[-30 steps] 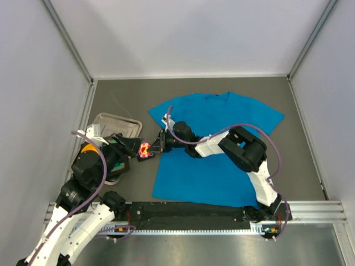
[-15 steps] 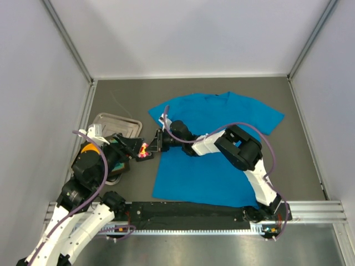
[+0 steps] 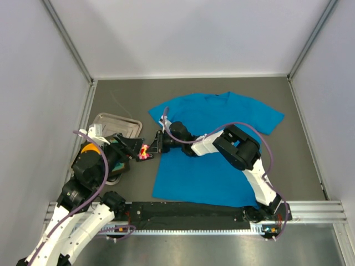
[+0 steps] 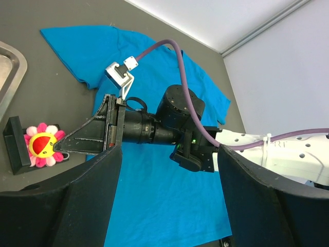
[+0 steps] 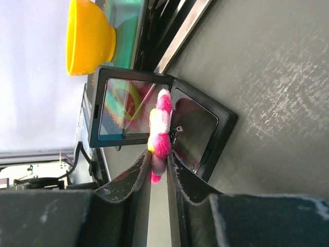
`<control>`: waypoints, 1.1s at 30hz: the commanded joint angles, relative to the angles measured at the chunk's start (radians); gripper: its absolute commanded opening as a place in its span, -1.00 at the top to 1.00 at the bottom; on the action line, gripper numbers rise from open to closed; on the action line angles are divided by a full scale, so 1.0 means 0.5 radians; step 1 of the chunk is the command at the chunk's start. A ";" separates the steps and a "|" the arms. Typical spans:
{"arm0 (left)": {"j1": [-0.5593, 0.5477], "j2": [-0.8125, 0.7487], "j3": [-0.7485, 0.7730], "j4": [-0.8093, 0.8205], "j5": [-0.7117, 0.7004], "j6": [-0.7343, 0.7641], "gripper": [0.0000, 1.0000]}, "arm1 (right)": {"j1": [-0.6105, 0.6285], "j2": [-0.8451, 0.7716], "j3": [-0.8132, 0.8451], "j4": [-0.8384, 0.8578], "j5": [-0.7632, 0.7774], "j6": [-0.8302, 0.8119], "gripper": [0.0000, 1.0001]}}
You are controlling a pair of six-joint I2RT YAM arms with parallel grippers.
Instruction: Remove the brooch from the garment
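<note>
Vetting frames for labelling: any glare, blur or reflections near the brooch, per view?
Top external: even light, sharp, soft shadows; brooch small but distinct. Left wrist: brooch crisp, left fingers dark and underexposed in the foreground. Right wrist: right fingers soft up close, brooch mirrored in a glossy black panel, table scuffs glinting.

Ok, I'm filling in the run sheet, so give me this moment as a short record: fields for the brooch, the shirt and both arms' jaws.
brooch: off the shirt, just past its edge on the left arm's side, over bare table
shirt: spread flat on the table
right jaws: closed on the brooch's edge, as far as the wrist view shows
left jaws: wide open, holding nothing
tray: beside the left arm, brooch not in it
</note>
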 commanded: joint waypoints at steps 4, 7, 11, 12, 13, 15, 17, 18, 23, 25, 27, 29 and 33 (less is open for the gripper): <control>0.001 0.003 -0.028 0.101 0.040 0.024 -0.59 | 0.008 0.031 0.121 -0.018 0.027 -0.061 0.55; -0.002 0.006 -0.038 0.114 0.053 0.014 -0.59 | 0.014 0.022 0.133 -0.086 0.039 -0.095 0.45; -0.002 0.012 -0.044 0.126 0.062 0.005 -0.59 | 0.014 -0.027 0.124 -0.187 0.088 -0.138 0.22; -0.002 0.018 -0.041 0.129 0.068 0.011 -0.59 | 0.011 -0.037 0.124 -0.224 0.094 -0.144 0.19; -0.002 0.024 -0.038 0.132 0.071 0.011 -0.59 | 0.011 -0.046 0.124 -0.242 0.094 -0.147 0.17; -0.002 0.033 -0.035 0.144 0.074 0.014 -0.59 | 0.011 -0.083 0.118 -0.294 0.103 -0.150 0.14; 0.001 0.040 -0.035 0.157 0.083 0.014 -0.59 | 0.011 -0.110 0.112 -0.331 0.125 -0.150 0.10; 0.001 0.043 -0.035 0.160 0.086 0.014 -0.59 | 0.011 -0.141 0.103 -0.356 0.137 -0.156 0.09; -0.002 0.034 -0.031 0.154 0.096 0.018 -0.59 | 0.014 -0.224 0.090 -0.463 0.156 -0.156 0.00; -0.002 0.027 -0.028 0.147 0.096 0.021 -0.59 | 0.014 -0.267 0.090 -0.506 0.174 -0.156 -0.02; -0.002 0.018 -0.025 0.141 0.096 0.021 -0.59 | 0.017 -0.297 0.084 -0.574 0.186 -0.159 -0.04; 0.001 0.009 -0.025 0.135 0.096 0.018 -0.59 | 0.020 -0.334 0.081 -0.623 0.186 -0.156 -0.06; 0.001 0.003 -0.025 0.138 0.102 0.024 -0.60 | 0.035 -0.414 0.048 -0.724 0.208 -0.172 -0.08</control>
